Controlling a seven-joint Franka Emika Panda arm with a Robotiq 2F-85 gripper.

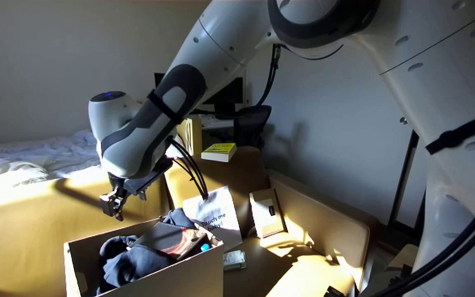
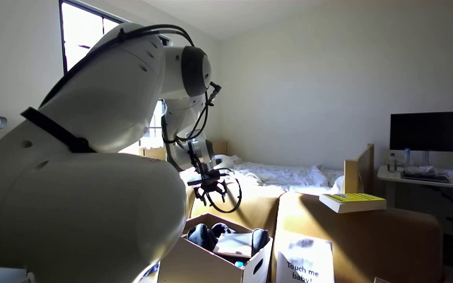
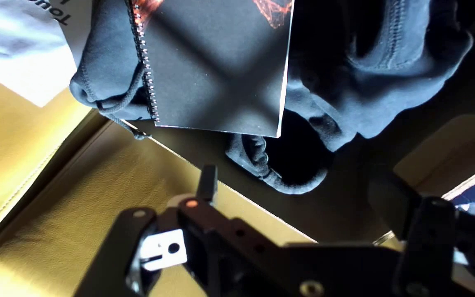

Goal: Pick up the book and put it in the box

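My gripper (image 3: pixel 303 192) stands open with nothing between its fingers, above the back part of the box; the left finger (image 3: pixel 208 181) is clear in the wrist view, the right one dark and blurred. In both exterior views the gripper (image 1: pixel 114 206) (image 2: pixel 210 192) hangs higher than the rim. Inside the cardboard box (image 1: pixel 179 276) (image 2: pixel 199 261), a dark spiral-bound book with a red-orange pattern (image 3: pixel 217 74) (image 1: pixel 165 237) lies tilted on dark blue clothing (image 3: pixel 369 95), apart from the fingers. Another book (image 1: pixel 219 152) (image 2: pixel 352 202), yellow-covered, rests on top of the sofa back.
The tan sofa (image 1: pixel 23 222) rises behind the box. Beside the box leans a white "Touch me baby!" bag or sheet (image 1: pixel 217 218) (image 2: pixel 305 259). A small pale carton (image 1: pixel 267 212) stands in the sofa corner, and a small packet (image 1: pixel 234 260) lies on the seat. A blue round object (image 1: pixel 205 247) shows inside the box.
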